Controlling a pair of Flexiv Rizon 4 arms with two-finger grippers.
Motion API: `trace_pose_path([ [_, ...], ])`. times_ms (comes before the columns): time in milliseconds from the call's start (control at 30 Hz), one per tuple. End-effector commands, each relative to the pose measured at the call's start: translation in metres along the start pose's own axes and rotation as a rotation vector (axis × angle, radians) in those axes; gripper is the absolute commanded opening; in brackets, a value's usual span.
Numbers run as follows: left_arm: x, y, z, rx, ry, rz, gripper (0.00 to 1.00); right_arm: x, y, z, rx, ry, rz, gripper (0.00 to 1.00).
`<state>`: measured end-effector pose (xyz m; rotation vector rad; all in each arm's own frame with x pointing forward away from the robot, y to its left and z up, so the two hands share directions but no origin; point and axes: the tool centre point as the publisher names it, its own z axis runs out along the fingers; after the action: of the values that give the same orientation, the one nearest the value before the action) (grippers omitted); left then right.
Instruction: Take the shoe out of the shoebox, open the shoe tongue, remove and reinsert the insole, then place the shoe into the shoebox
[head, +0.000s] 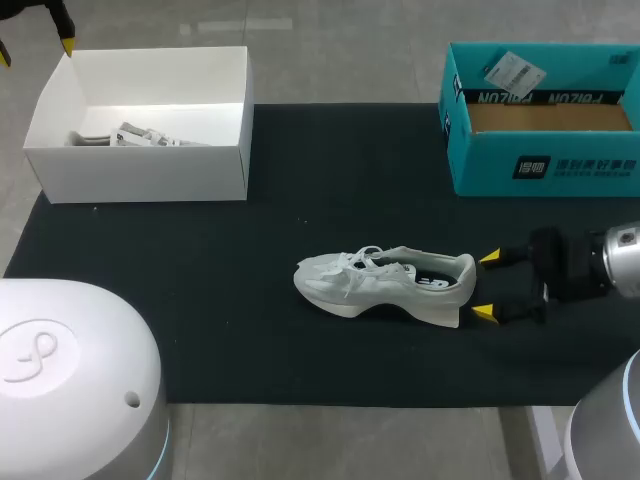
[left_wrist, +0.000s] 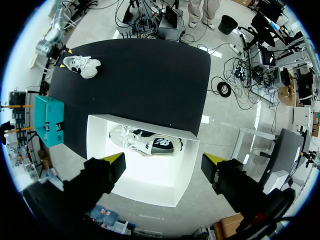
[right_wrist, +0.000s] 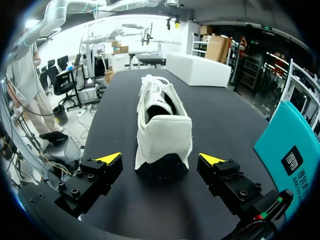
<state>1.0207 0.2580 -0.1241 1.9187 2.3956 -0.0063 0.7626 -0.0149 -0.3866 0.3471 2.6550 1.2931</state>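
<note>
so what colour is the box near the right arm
A teal cardboard box, clearest in the head view.

On the black-topped table (head: 200, 300), a white shoe (head: 385, 285) is set on its sole near the middle, a white shoebox (head: 140, 170) is placed at the far left corner, and a teal box (head: 545, 165) at the far right.

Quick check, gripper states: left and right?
Left gripper: open, empty, above the white shoebox.
Right gripper: open, empty, fingers either side of the shoe heel, not touching.
</note>
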Motion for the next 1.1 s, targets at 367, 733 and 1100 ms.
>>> trace_pose_path([
  [367,0.0,0.0,0.0,-0.001,0.002,0.0,1.0,-0.017,0.0,0.048,-0.035,0.059,-0.002,1.0],
  [733,0.0,0.0,0.0,-0.001,0.002,0.0,1.0,-0.011,0.001,0.075,-0.054,0.1,0.007,1.0],
  [1100,0.0,0.0,0.0,-0.001,0.002,0.0,1.0,-0.002,-0.006,0.086,-0.038,0.161,0.028,0.0],
])
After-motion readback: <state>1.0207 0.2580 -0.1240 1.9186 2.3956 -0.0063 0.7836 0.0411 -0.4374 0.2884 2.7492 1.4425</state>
